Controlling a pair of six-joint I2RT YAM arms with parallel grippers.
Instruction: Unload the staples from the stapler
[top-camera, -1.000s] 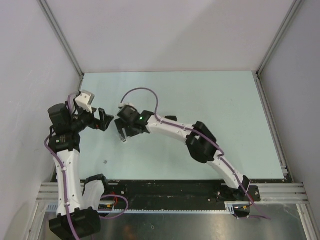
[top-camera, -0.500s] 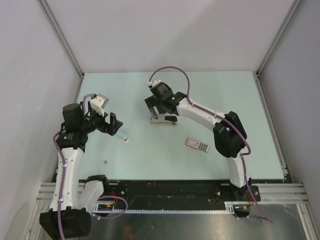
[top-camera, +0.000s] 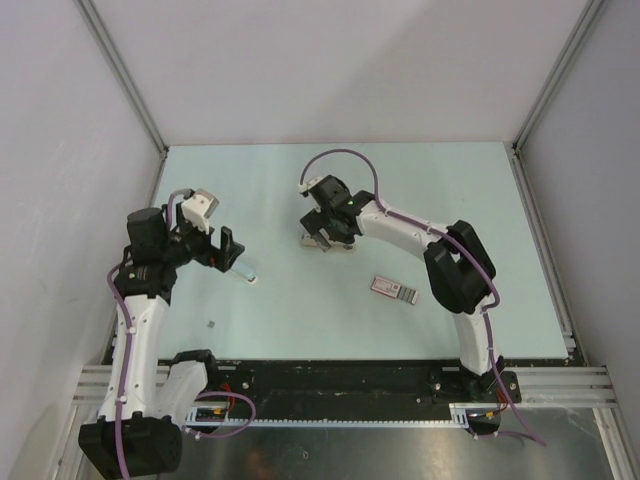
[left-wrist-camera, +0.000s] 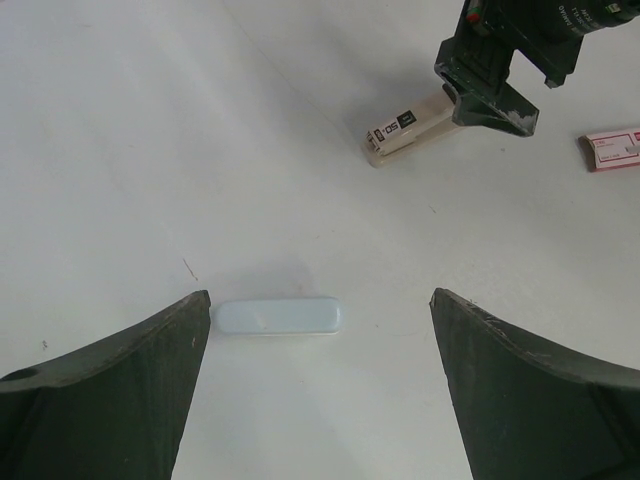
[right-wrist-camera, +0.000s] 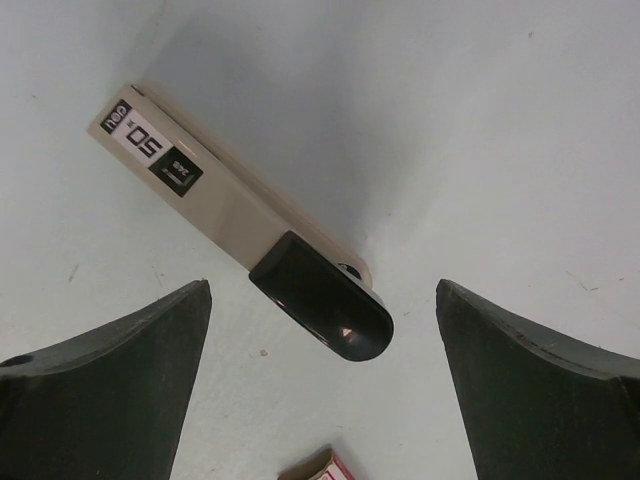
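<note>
— Where's the stapler (right-wrist-camera: 240, 210)?

— Flat on the bench (top-camera: 450, 190), about the middle, a little toward the left edge. Its cream half carries a label and its black end points toward the pink-and-white box (top-camera: 394, 289), which lies apart from it, closer to the near edge.

— Is the right gripper (top-camera: 322, 232) on it?

— No. It hangs right over the stapler with its fingers spread wide on either side, touching nothing.

— And the left gripper (left-wrist-camera: 320, 297)?

— Spread wide too, and empty. It is near the left edge, with a small pale blue piece (left-wrist-camera: 278, 316) lying on the bench well below its fingers.

— Anything else?

— A tiny dark speck (top-camera: 212, 324) toward the near left corner, too small to tell what it is.
</note>
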